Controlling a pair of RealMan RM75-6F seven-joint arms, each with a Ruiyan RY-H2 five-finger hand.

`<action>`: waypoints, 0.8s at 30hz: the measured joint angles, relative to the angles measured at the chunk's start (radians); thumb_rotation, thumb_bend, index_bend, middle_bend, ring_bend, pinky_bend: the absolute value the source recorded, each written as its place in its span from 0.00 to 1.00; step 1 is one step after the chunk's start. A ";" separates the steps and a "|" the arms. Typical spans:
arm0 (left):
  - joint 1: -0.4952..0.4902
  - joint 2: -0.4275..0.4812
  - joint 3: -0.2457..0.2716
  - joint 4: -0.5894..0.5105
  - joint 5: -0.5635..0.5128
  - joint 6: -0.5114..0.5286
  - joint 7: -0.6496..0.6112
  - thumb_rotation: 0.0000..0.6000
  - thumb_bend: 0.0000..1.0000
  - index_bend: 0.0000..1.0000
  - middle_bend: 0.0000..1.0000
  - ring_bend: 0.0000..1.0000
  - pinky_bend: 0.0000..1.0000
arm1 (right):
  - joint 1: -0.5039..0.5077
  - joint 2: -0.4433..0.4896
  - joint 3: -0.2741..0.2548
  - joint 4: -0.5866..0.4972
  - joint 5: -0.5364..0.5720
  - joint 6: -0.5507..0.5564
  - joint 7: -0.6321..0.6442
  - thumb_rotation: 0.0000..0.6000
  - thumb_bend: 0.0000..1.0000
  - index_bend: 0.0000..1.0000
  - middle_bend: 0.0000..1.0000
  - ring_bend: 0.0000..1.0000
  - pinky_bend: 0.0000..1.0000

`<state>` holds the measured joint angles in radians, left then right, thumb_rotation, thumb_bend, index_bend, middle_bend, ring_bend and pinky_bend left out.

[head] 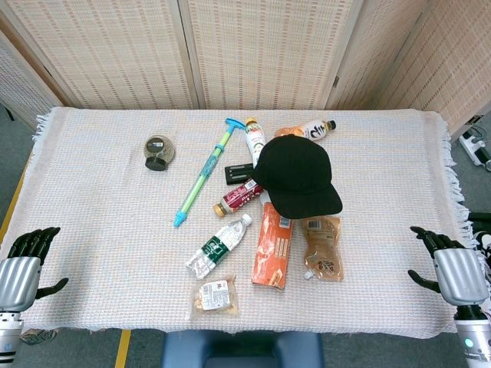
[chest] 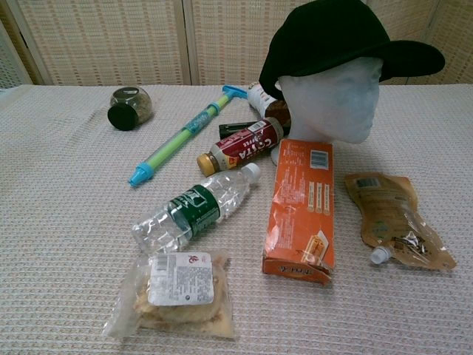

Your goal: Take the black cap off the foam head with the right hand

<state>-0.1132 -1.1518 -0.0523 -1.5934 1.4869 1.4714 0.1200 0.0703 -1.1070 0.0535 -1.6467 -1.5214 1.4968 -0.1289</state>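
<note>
The black cap [head: 298, 175] sits on a white foam head [chest: 332, 100] near the table's middle, its brim pointing right in the chest view, where the black cap [chest: 336, 37] covers the top of the head. In the head view the foam head is hidden under the cap. My right hand [head: 454, 268] hovers above the table's front right edge, fingers apart and empty, far from the cap. My left hand [head: 23, 264] hovers above the front left edge, likewise empty with fingers spread. Neither hand shows in the chest view.
Around the head lie an orange box [head: 272, 245], a tan pouch [head: 322, 247], a clear water bottle [head: 219, 247], a red coffee bottle [head: 241, 196], a snack bag [head: 215, 295], a green-blue water pump toy [head: 203, 172], a dark jar [head: 159, 152] and more bottles behind.
</note>
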 measured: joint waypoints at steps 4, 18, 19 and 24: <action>-0.001 -0.004 0.000 0.007 0.001 0.000 -0.002 1.00 0.06 0.13 0.16 0.14 0.16 | -0.001 -0.003 -0.004 -0.001 -0.001 -0.002 -0.002 1.00 0.02 0.22 0.34 0.39 0.54; 0.002 -0.001 0.008 0.010 0.018 0.012 -0.022 1.00 0.06 0.13 0.16 0.14 0.16 | 0.006 -0.023 -0.017 0.018 -0.037 -0.010 0.015 1.00 0.02 0.24 0.36 0.63 0.76; 0.003 0.000 0.008 0.010 0.019 0.014 -0.024 1.00 0.06 0.13 0.16 0.14 0.16 | 0.009 -0.025 -0.016 0.020 -0.044 -0.008 0.016 1.00 0.02 0.25 0.36 0.65 0.78; 0.004 0.008 0.009 0.003 0.024 0.017 -0.027 1.00 0.06 0.13 0.16 0.14 0.16 | 0.048 -0.023 0.007 0.016 -0.095 -0.002 0.017 1.00 0.03 0.26 0.37 0.74 0.89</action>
<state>-0.1088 -1.1443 -0.0432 -1.5899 1.5110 1.4884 0.0929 0.1187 -1.1299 0.0608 -1.6312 -1.6169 1.4944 -0.1114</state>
